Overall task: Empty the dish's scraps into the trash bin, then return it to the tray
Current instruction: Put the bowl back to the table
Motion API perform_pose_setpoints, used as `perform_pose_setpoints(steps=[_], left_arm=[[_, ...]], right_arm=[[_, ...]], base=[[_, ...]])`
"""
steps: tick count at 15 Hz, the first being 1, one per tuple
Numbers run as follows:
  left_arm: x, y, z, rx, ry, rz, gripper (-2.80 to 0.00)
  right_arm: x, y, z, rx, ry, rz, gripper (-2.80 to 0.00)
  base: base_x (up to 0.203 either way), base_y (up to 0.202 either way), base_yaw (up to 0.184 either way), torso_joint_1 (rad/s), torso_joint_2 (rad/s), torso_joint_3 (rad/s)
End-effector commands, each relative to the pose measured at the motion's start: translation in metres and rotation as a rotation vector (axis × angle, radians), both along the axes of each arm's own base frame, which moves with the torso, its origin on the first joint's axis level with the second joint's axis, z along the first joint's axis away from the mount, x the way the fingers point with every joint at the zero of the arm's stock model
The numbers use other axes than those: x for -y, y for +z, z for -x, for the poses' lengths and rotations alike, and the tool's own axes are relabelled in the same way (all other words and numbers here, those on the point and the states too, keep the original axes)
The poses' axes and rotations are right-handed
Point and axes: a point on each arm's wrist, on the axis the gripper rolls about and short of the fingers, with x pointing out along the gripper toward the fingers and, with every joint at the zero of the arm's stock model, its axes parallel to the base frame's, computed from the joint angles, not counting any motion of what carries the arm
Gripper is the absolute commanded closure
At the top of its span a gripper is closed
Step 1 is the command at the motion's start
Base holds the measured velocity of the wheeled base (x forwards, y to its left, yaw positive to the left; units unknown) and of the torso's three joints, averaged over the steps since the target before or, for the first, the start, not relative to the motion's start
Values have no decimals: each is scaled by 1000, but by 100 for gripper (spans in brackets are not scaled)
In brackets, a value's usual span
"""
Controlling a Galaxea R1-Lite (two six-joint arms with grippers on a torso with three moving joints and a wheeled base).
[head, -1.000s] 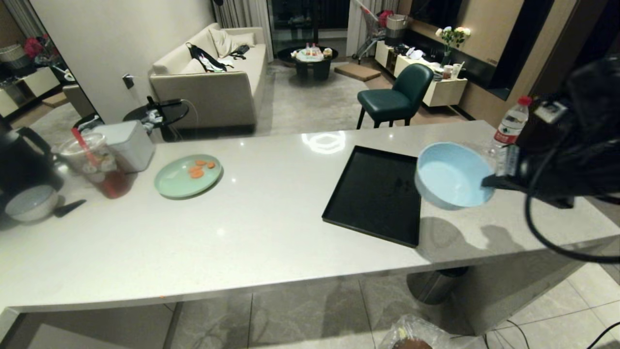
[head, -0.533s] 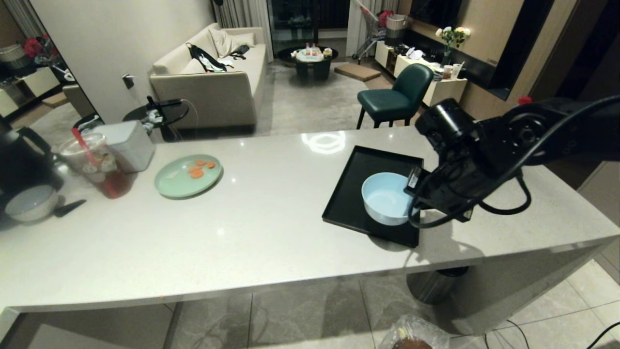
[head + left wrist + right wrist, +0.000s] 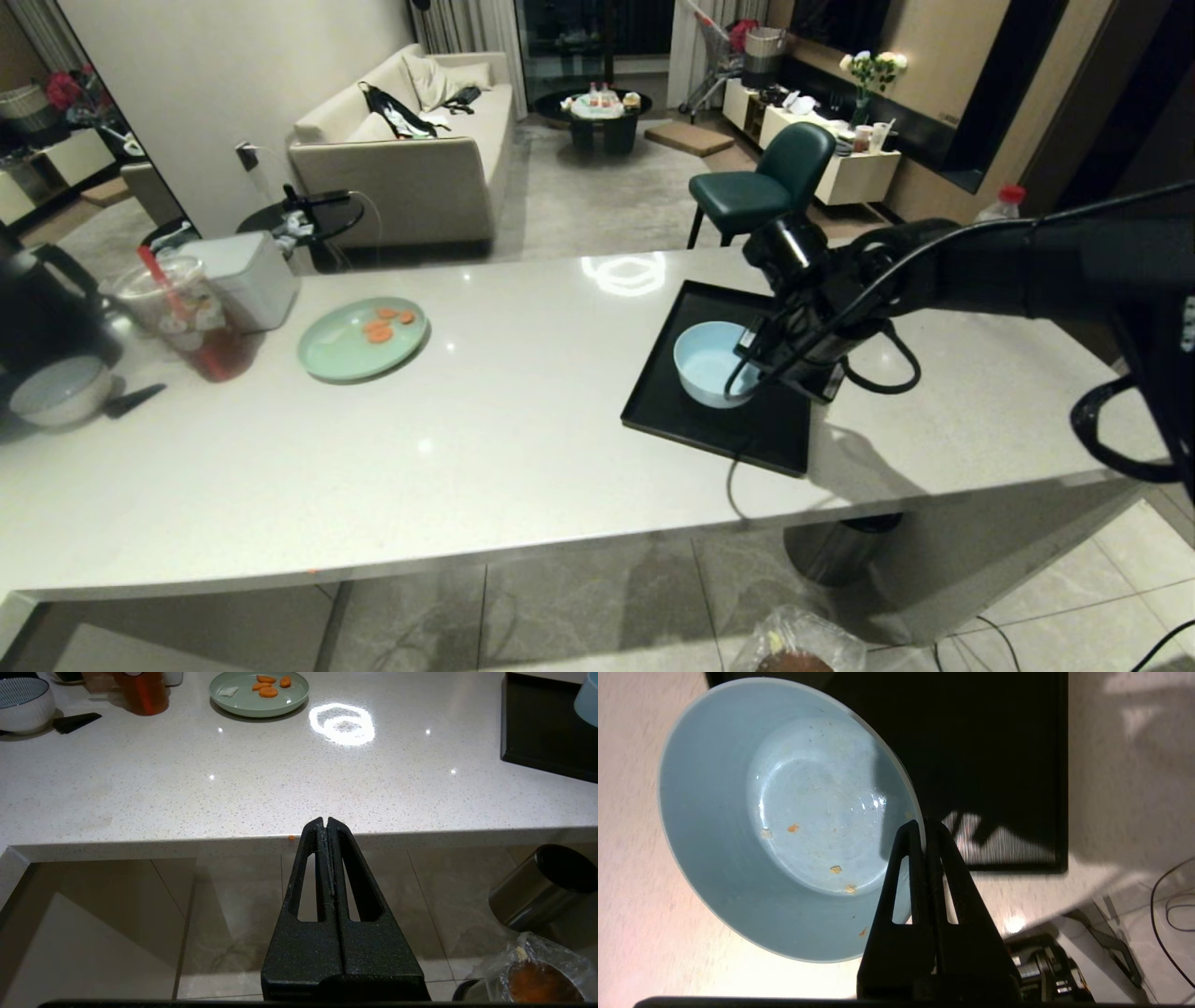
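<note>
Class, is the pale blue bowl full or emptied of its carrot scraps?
Emptied: the pale blue bowl, pinched at its rim by the right tool, shows only tiny crumbs.

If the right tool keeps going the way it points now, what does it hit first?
Most likely the tray. The right tool is shut on the rim of the dish and points down over the tray, so the dish's base would probably touch first. How far above the tray it hangs is unclear.
</note>
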Motion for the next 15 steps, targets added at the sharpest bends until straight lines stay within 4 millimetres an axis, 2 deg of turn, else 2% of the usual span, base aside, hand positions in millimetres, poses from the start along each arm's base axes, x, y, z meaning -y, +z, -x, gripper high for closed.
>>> perform_pose_setpoints(steps=[1,7,11,12,15], left_arm=[[0,0,0,1,1,1,0],[0,0,0,0,1,1,0],[0,0,0,0,1,1,0],[0,0,0,0,1,1,0],[0,0,0,-2,1,1,0]], right_arm=[[0,-26,-19,-20,-27,15,0],[3,-50,-32,-39,-44,20,0],[5,-51,-32,-53,-49,22,0],[6,-50,-31,-54,-53,19,-280],[9,-41,-29,-42,-58,14,-280]], base=[[0,0,0,0,0,0],[0,0,0,0,0,0],[0,0,0,0,0,0],[0,0,0,0,0,0],[0,0,0,0,0,0]])
